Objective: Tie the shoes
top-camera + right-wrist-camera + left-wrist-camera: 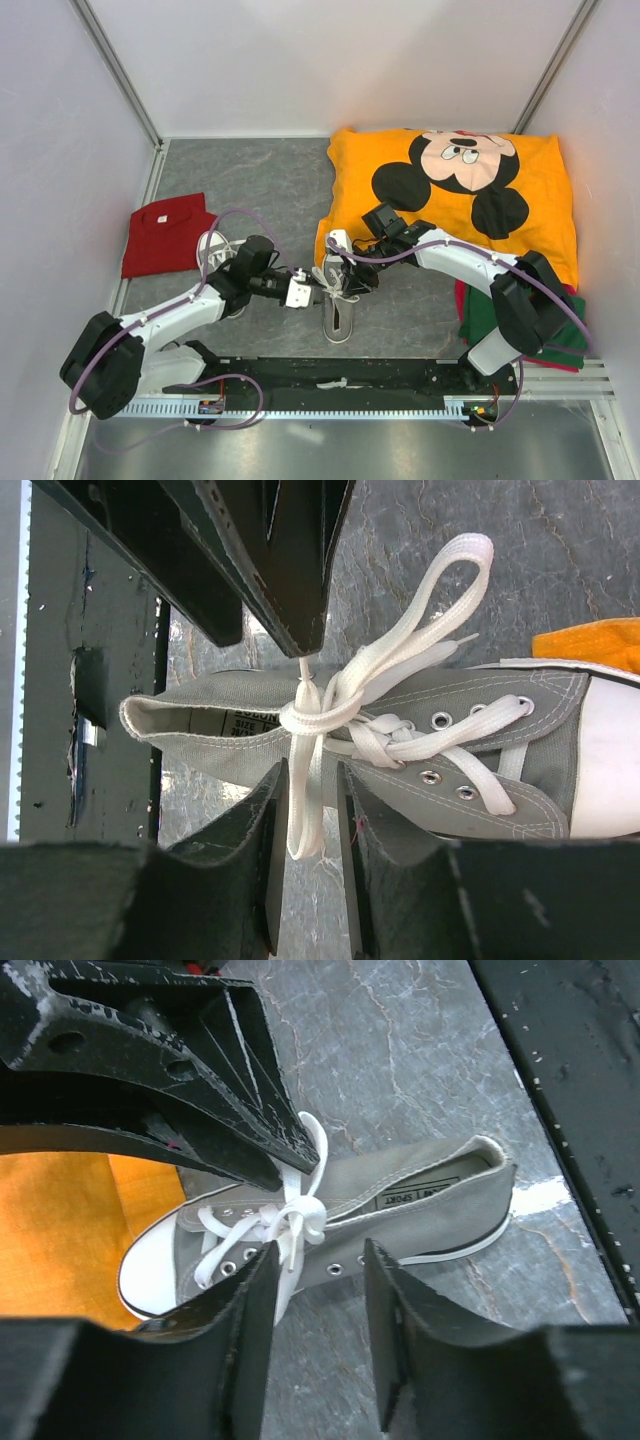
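Observation:
One grey shoe [340,318] lies on the floor between my grippers, its white toe cap toward the orange cloth. Its white laces [345,705] are crossed into a knot with a loop sticking up [450,580]. My right gripper [312,775] is narrowly open, and a hanging lace loop [303,800] sits between its fingers without being pinched. My left gripper [320,1260] is open over the shoe's side, with a lace end [290,1275] beside its left finger [245,1330]. The second shoe [213,248] lies behind my left arm, mostly hidden.
A folded red shirt [165,235] lies at the far left. An orange Mickey Mouse cloth [470,190] lies at the far right, touching the shoe's toe. Green and red cloths [535,335] lie beside the right arm's base. A black rail [340,375] runs along the near edge.

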`<state>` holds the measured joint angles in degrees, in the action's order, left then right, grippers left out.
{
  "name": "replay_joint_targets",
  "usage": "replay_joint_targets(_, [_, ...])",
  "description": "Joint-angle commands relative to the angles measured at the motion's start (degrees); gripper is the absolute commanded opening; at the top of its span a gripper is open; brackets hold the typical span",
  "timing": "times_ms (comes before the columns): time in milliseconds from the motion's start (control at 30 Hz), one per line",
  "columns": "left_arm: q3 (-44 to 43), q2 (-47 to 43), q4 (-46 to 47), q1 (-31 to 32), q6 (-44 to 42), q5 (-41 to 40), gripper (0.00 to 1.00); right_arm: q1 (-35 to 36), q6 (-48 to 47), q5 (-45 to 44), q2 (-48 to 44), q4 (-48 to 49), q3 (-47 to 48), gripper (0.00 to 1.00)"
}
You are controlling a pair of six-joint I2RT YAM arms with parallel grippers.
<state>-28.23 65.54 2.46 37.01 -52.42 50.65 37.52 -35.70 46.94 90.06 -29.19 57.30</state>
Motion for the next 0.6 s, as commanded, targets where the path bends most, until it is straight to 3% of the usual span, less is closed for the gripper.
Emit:
replay_joint_targets(0, [-2.62,1.61,3.16,0.51,-2.86,-0.20,0.43,0.28,-0.42,2.02,0.55,0.98,2.03,0.32])
replay_joint_targets(333, [-3.24,4.68,5.27,1.30,-3.30,-0.82,0.29,0.28,-0.33,1.75,0.55,0.98,2.20,0.09])
replay_joint_targets(433, [-3.59,4.86,5.63,1.39,-2.95,-1.61,0.17,0.28,-0.24,1.67,0.38,0.89,2.12,0.01])
replay_joint_targets(567, [-2.19,1.80,3.52,1.31,-4.00,-3.28,0.02,0.28,-0.42,1.05,0.11,0.63,1.94,0.00])
